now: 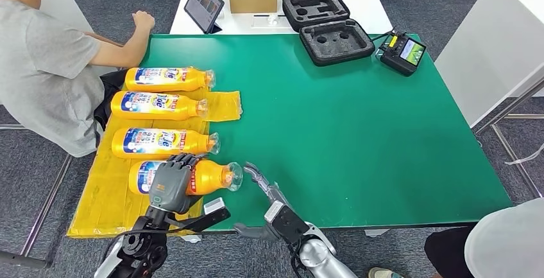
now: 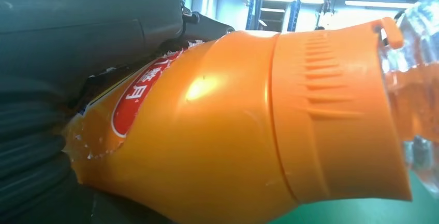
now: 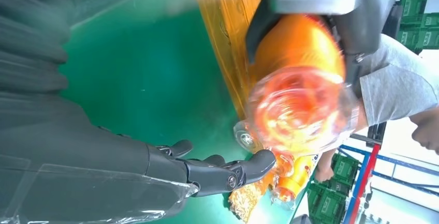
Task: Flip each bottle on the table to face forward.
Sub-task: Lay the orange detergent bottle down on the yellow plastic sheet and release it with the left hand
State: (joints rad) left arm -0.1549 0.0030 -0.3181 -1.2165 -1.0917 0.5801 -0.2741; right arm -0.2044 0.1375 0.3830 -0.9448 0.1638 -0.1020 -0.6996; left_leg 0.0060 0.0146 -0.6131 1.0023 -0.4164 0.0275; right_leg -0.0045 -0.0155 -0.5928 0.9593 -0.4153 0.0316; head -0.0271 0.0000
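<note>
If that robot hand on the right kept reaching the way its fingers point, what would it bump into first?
Most likely the clear cap of the nearest bottle, which the left robot hand grips. The right robot hand points toward it, open, though the depth is hard to judge.

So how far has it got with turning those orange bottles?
The three farther bottles lie on the yellow sheet with their printed labels up, so they look done. The left hand grips the nearest bottle, apparently the last to turn. The right hand is open beside its clear cap, holding nothing.
</note>
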